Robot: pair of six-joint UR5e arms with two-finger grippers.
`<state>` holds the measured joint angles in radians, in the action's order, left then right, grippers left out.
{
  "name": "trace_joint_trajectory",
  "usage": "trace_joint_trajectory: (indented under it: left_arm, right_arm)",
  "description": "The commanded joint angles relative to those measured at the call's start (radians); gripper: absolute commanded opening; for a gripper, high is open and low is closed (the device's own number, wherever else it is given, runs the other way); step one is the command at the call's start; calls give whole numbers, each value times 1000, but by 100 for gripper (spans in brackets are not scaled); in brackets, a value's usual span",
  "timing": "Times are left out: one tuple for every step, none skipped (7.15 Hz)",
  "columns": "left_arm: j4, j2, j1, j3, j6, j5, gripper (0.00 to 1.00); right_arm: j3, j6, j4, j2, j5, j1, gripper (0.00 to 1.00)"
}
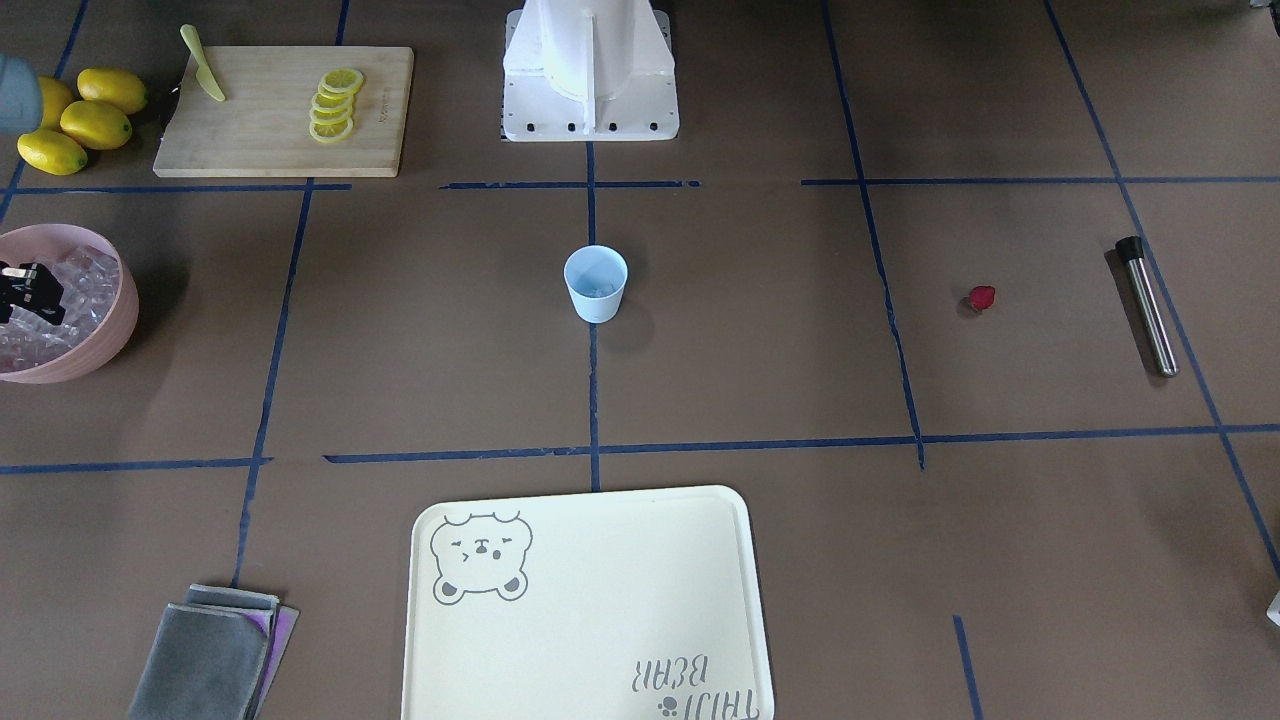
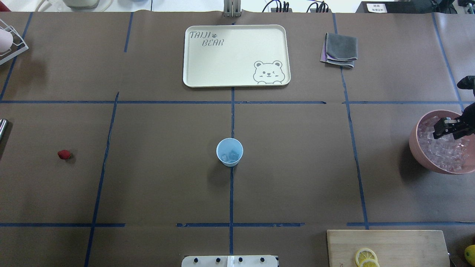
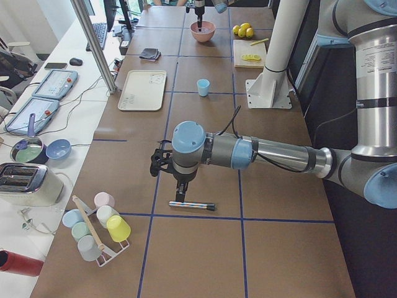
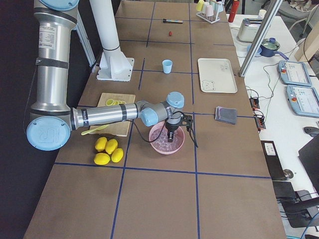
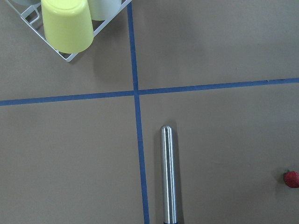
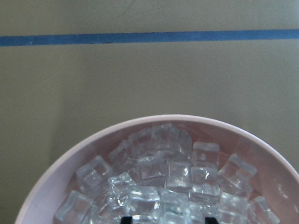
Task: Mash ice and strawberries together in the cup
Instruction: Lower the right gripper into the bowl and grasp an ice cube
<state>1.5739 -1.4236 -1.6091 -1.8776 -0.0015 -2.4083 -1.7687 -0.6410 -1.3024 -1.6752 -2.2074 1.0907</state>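
Observation:
The pale blue cup (image 2: 229, 152) stands upright at the table's middle, and a few ice cubes show inside it. A heap of ice (image 6: 168, 182) fills the pink bowl (image 2: 413, 142) at the robot's right. My right gripper (image 2: 451, 128) hangs just over that ice; in the right wrist view its two dark tips stand apart, open and holding nothing. One red strawberry (image 2: 64, 154) lies on the robot's left side, also seen as the strawberry (image 5: 291, 179). My left gripper (image 3: 156, 164) hovers near a steel muddler (image 5: 168, 172); I cannot tell whether it is open or shut.
A cream bear tray (image 2: 237, 79) and a folded grey cloth (image 2: 339, 50) lie at the far side. A cutting board (image 1: 280, 150) carries lemon slices and a knife, with whole lemons (image 1: 80, 125) beside it. A rack of cups (image 3: 99, 226) stands at the left end.

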Motion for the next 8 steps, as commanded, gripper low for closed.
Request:
trace_joint_trajectory:
  left_arm:
    - [0, 0, 0, -3, 0, 0, 100]
    - [0, 0, 0, -3, 0, 0, 100]
    - [0, 0, 0, -5, 0, 0, 100]
    - [0, 3, -2, -6, 3, 0, 100]
    - [0, 12, -2, -15, 0, 0, 100]
    - [0, 14, 0, -18, 0, 0, 100]
    - [0, 20, 0, -18, 0, 0, 100]
    - [0, 20, 0, -18, 3, 0, 100]
  right_arm:
    - [0, 0, 0, -1, 0, 2, 50]
    - [0, 0, 0, -1, 2, 2, 38]
    - [-3, 1, 0, -1, 0, 3, 29]
    - [-5, 1, 0, -1, 0, 5, 11]
    - [-12, 7, 0, -3, -2, 12, 1]
    - [-40, 9, -8, -9, -6, 29, 0]
    - [-108, 9, -37, -21, -12, 55, 0]
    - [-205, 7, -149, -11, -2, 52, 0]
